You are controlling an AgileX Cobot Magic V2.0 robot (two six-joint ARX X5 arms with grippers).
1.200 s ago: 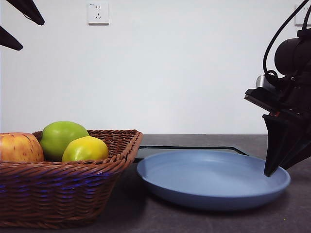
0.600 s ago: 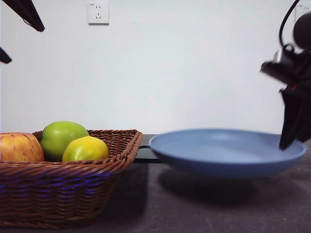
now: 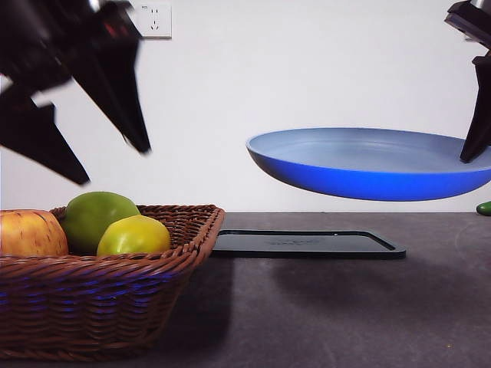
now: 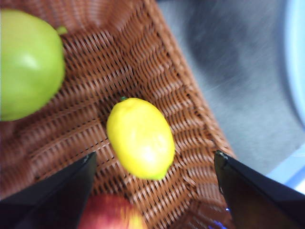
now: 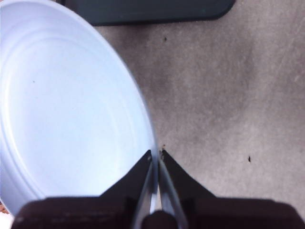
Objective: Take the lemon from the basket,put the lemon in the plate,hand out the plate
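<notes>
- Wall socket (image 3: 155,20), front view: a small dark mark sits at its upper left corner; it is too small to read.
- Black tray (image 3: 307,244), front view: a faint embossed mark lies near the middle of its surface; no characters can be made out.
- Left wrist view and right wrist view: no text, label, brand, number or sign is legible on any surface.

The blue plate (image 3: 368,165) hangs in the air at three o'clock, held by its rim by the right gripper (image 3: 477,146).
</notes>
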